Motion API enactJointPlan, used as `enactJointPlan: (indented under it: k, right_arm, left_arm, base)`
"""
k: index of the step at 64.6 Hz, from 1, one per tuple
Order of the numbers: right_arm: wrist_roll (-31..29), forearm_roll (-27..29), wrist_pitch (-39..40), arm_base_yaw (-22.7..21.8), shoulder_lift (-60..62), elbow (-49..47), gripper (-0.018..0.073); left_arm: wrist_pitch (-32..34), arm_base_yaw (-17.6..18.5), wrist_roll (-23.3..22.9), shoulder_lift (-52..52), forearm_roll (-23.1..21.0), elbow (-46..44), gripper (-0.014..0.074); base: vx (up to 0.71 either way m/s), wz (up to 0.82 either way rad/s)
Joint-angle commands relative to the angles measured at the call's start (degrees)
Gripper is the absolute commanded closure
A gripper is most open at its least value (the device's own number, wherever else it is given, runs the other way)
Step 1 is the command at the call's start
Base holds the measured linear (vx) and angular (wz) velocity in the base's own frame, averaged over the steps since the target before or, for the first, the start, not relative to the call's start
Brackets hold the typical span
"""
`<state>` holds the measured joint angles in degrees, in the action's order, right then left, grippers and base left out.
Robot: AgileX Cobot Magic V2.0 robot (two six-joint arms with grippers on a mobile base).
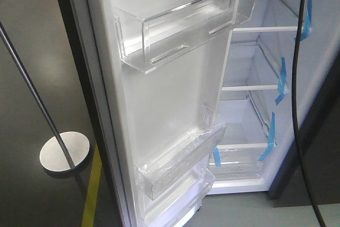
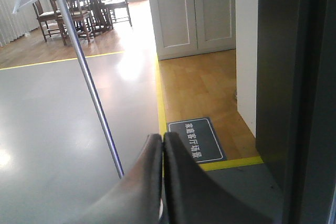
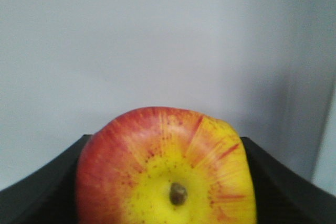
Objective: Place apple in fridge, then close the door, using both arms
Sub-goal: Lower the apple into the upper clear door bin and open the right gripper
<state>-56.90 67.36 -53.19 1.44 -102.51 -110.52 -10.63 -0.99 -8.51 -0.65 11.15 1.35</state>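
Gripping the apple from both sides, the right gripper is seen with its black fingers clamped on the fruit. The yellow-green stem end is turned back toward the wrist camera. Beyond the fingertips only a plain white surface is shown, close ahead; which part of the fridge it belongs to cannot be told.

The left gripper is held with its two fingers pressed flat together. Ahead of it and slightly to its left, a slanted metal pole is seen crossing above the grey floor. Just ahead, a dark floor sign is laid beside yellow tape, and to the gripper's right a dark grey upright panel is seen.

In the front view the door is swung wide open, with clear bins mounted on its white inner face, and white shelves marked with blue tape strips are exposed.
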Motion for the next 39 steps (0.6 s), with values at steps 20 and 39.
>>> enactJointPlan:
  k: [20, 39]
  right_arm:
    - [1.7, 3.16, 1.57, -0.21, 1.15, -2.06, 0.0034]
    - [2.6, 3.47, 3.66, -0.21, 1.15, -2.06, -0.0055]
  left_arm:
    - [3.94, 0.39, -0.21, -0.87, -0.45, -0.98, 0.0603]
    - [3.94, 0.39, -0.21, -0.87, -0.45, -0.98, 0.0603]
  base:
    - [0.0, 0.0]
    - [0.0, 0.0]
